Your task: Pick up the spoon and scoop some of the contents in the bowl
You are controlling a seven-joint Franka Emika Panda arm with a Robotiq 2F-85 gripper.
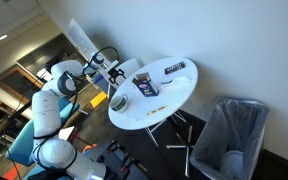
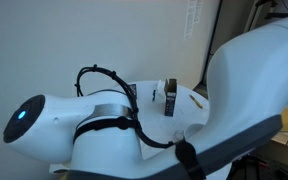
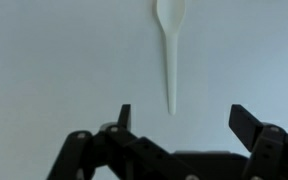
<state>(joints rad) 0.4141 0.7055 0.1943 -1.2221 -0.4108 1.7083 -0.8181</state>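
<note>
White plastic spoon [image 3: 168,45] lies flat, handle tip toward gripper [image 3: 184,118], jaws apart; small pale-rimmed bowl [image 1: 119,101] on round white table [image 1: 174,93] holds dark greenish-brown contents.

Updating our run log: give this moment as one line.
gripper: open | white spoon: flat on round table, ungrasped, handle toward gripper | bowl: near table edge
</note>
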